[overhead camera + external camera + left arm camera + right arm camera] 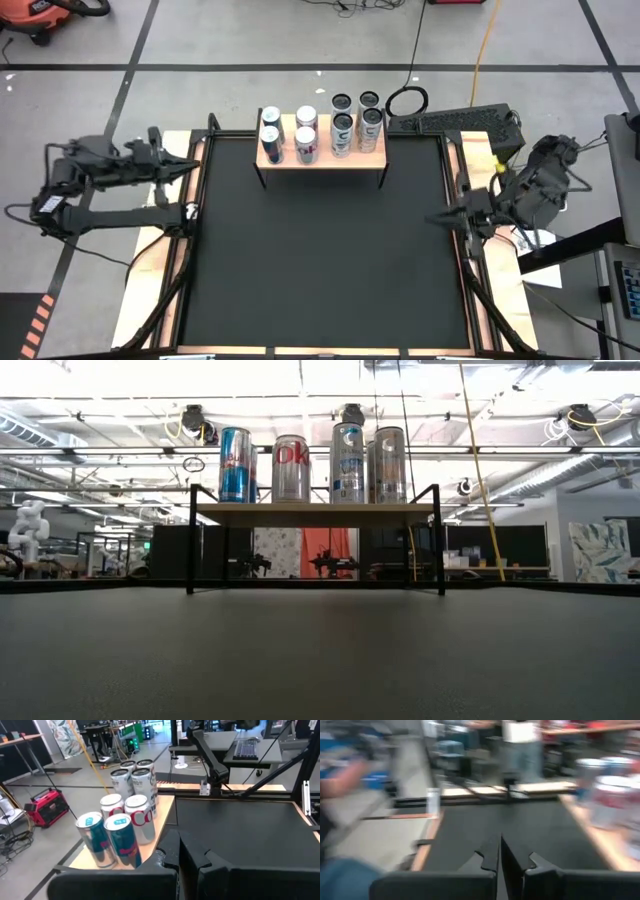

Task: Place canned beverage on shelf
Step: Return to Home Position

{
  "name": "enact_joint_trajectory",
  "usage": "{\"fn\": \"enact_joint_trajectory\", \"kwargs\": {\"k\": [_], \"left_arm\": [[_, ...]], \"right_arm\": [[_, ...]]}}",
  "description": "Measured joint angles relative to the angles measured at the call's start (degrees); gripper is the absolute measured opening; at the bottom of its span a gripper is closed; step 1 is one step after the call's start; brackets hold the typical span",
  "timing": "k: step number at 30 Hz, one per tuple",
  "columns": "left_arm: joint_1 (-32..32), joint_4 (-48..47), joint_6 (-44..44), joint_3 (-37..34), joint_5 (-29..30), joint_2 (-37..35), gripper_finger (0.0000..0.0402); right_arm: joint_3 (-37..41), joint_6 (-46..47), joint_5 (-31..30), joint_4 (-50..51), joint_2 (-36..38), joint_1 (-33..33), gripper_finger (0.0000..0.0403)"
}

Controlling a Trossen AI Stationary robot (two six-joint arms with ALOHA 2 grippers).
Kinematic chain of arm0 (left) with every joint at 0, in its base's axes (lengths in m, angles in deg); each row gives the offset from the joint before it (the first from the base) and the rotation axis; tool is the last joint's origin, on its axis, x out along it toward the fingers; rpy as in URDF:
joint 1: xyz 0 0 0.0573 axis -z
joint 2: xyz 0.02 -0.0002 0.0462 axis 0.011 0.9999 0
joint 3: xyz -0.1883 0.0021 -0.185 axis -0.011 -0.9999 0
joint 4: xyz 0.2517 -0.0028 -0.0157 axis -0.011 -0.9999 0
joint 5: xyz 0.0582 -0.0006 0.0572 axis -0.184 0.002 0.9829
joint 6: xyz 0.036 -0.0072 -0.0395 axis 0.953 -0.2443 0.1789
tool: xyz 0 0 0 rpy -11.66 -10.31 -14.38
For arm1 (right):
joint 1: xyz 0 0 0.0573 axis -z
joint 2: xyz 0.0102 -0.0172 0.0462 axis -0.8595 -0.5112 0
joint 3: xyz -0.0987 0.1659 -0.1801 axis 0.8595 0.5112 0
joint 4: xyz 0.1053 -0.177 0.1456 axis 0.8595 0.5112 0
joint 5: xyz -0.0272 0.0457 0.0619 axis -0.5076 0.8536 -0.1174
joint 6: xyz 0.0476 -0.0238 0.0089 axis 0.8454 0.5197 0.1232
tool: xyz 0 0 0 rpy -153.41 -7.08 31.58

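Along the far edge of the black mat [320, 270], the pale wood shelf [325, 164] is carrying eight upright cans in close pairs: two blue cans [270, 135] at one end, two red-and-silver cola cans [306, 140] beside them, and four grey cans [356, 125] beyond. Beside the shelf's blue-can end the left gripper [192, 164] is hanging, while the right gripper [437, 217] is waiting at the opposite mat edge. Both are showing fingers pressed together, holding nothing. Such cans are probably handling as light, thin-walled, slippery cylinders, denting under a hard squeeze and tipping easily. Any regrasp is calling for a moderate pinch across the mid-body.
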Motion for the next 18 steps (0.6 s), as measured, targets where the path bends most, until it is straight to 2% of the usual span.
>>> {"fn": "enact_joint_trajectory", "kwargs": {"k": [5, 8, 15, 18], "left_arm": [[0.00, 7.79, 0.04, -9.65, -0.28, -2.63, 0.0000], [0.00, 12.40, 0.07, -14.80, -0.32, -3.72, 0.0000], [0.00, 16.64, 0.04, -23.63, -0.35, -5.52, 0.0000], [0.00, 20.58, 0.02, -28.11, -0.60, -7.23, 0.0000]], "right_arm": [[14.60, -10.26, 15.56, -20.03, 7.00, 0.00, 0.0000], [20.85, -12.87, 22.17, -26.75, 10.15, 0.00, 0.0000], [30.17, -10.55, 23.49, -29.87, 13.44, 0.00, 0.0000], [35.10, -11.64, 24.77, -34.83, 14.21, 0.01, 0.0000]]}}
